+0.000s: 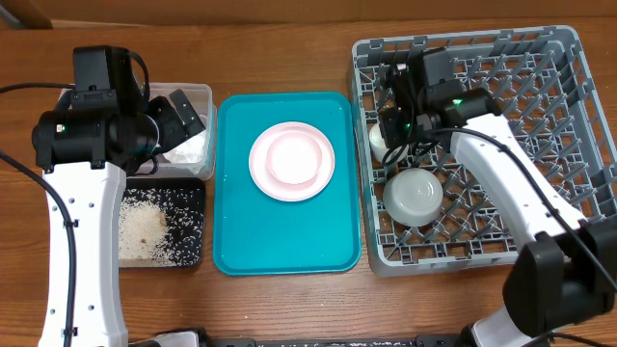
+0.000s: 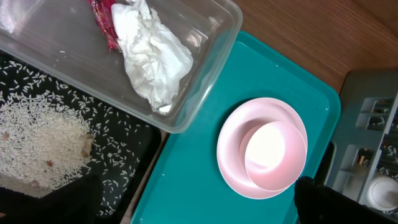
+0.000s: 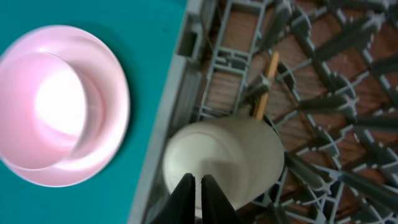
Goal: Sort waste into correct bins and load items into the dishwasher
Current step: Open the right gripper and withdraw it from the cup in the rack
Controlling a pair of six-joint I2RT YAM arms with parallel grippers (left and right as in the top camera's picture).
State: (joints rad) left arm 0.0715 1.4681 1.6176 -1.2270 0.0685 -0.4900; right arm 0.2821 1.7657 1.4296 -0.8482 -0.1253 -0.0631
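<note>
My left gripper [image 1: 178, 116] [image 2: 186, 205] is open and empty, hovering over the clear tub [image 1: 200, 93] [image 2: 211, 74], which holds crumpled white tissue [image 2: 152, 56] and a red wrapper [image 2: 102, 18]. The black tray [image 1: 190, 193] [image 2: 124, 155] holds rice scraps [image 1: 145, 226] [image 2: 37, 137]. Two stacked pale pink dishes [image 1: 291, 159] [image 2: 264, 149] [image 3: 56, 102] sit on the teal tray [image 1: 236, 231]. My right gripper [image 1: 393, 130] [image 3: 200, 199] is shut and empty, just over the cream cup [image 1: 379, 141] [image 3: 230, 149] at the left edge of the grey rack [image 1: 540, 58]. A white bowl [image 1: 414, 196] lies in the rack. A chopstick [image 3: 267, 87] shows behind the cup.
The rack's upright pegs [image 3: 323, 50] stand close around the cup. The teal tray's edge runs right beside the rack's left wall [image 3: 180, 81]. The wooden table [image 1: 289, 39] shows behind the tray.
</note>
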